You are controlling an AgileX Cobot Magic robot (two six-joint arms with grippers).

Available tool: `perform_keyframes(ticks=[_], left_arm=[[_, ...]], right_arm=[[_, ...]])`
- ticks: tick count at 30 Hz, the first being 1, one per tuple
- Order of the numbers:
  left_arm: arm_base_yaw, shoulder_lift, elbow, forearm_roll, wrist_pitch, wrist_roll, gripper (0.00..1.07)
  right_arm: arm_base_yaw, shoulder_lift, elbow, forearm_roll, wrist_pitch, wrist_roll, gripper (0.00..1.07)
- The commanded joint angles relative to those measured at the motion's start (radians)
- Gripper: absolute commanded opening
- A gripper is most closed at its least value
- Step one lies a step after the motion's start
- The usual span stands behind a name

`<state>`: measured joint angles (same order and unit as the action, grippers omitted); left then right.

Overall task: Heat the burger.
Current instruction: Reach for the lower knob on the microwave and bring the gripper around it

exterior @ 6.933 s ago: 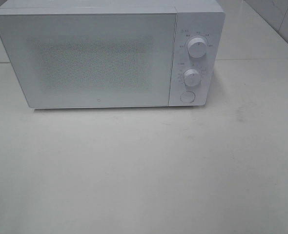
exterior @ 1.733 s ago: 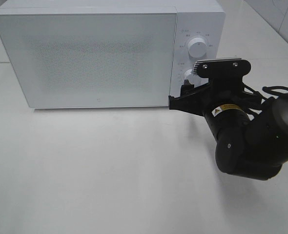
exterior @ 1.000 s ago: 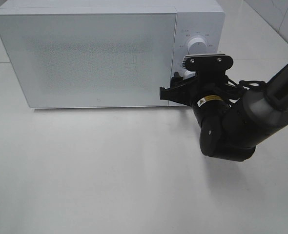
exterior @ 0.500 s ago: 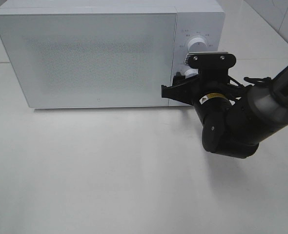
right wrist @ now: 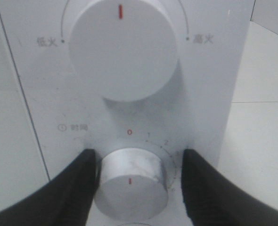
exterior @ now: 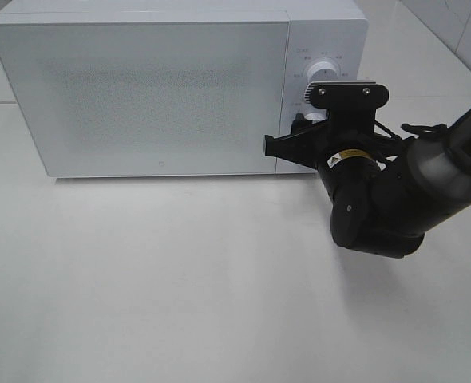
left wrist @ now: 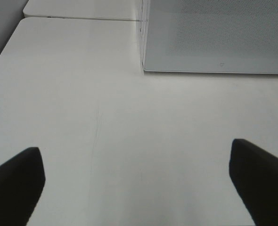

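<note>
The burger is out of view. The white microwave (exterior: 148, 88) stands at the back of the table with its door shut. My right gripper (exterior: 303, 124) is up against the control panel, its two black fingers (right wrist: 80, 188) on either side of the lower timer knob (right wrist: 132, 181). One finger is at the knob's edge and the other stands a small gap off. The knob's red mark points at 0. My left gripper (left wrist: 134, 147) is open and empty above bare table, in front of the microwave's left corner (left wrist: 214, 33).
The upper power knob (right wrist: 122, 52) has its red mark straight up; it also shows in the high view (exterior: 325, 73). The white table (exterior: 180, 271) stretches in front of the microwave. The right arm's black body (exterior: 379, 199) hangs over the table's right half.
The right arm came in from the right and brought its gripper to the lower knob. In the last half second it shifted only slightly. The microwave door stays shut.
</note>
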<state>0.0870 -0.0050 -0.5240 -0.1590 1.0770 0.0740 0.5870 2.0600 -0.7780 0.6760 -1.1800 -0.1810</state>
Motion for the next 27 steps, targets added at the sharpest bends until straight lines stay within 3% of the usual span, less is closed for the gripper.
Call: perform_keyframes(ticks=[1,3,4,6,18,27], left_arm=[[0.003,-0.016,0.003,-0.004,-0.010,-0.005,1.00],[0.003,-0.016,0.003,-0.004,-0.010,-0.005,1.00],[0.003,-0.016,0.003,-0.004,-0.010,-0.005,1.00],[0.003,-0.016,0.003,-0.004,-0.010,-0.005,1.00],[0.003,-0.016,0.003,-0.004,-0.010,-0.005,1.00],[0.003,-0.016,0.003,-0.004,-0.010,-0.005,1.00]], right_arm=[[-0.002,-0.014,-0.019,-0.069,-0.037,0.007,0.36],[-0.002,-0.014,-0.024,-0.097,-0.017,0.024,0.22],[-0.002,-0.014,-0.024,-0.097,-0.017,0.024,0.22],[-0.002,-0.014,-0.025,-0.113,-0.027,0.044,0.02],[-0.002,-0.014,-0.025,-0.145,-0.057,0.129,0.00],[-0.005,-0.014,-0.025,-0.217,-0.077,0.508,0.00]])
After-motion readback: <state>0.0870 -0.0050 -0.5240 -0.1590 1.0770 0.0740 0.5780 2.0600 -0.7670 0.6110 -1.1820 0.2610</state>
